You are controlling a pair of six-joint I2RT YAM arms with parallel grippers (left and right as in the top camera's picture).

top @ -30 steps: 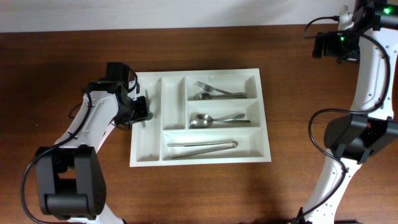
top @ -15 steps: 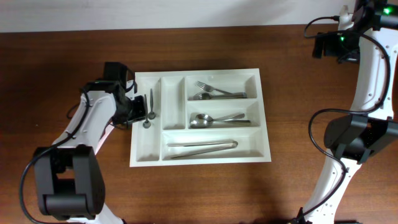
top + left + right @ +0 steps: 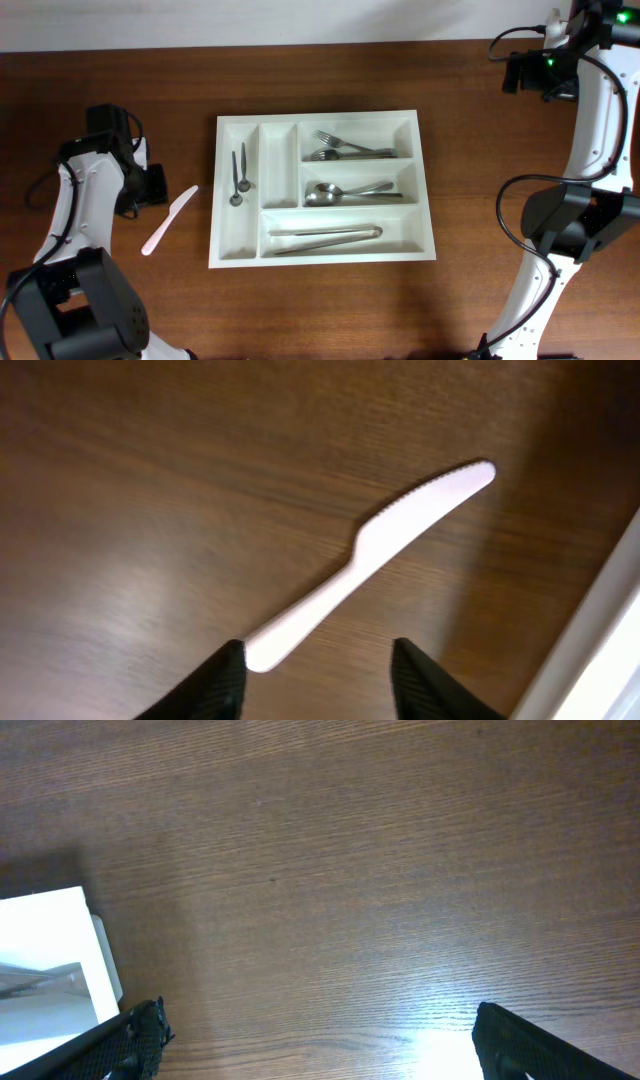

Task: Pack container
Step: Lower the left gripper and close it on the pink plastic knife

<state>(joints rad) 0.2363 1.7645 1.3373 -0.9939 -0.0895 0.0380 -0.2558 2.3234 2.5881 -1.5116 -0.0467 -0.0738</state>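
Dark wooden table [image 3: 330, 310] carries the container [image 3: 280, 165] at its middle, with small spoons [image 3: 239, 175] in its leftmost narrow slot, forks [image 3: 350, 150], larger spoons [image 3: 350, 190] and tongs [image 3: 325, 238] in other compartments. A white plastic knife [image 3: 370, 550] lies on the wood just left of it (apart from the rim). The left gripper [image 3: 320, 680] hangs over the handle end, fingers apart, holding nothing. The right gripper [image 3: 320, 1040] is spread wide near the table's far right corner.
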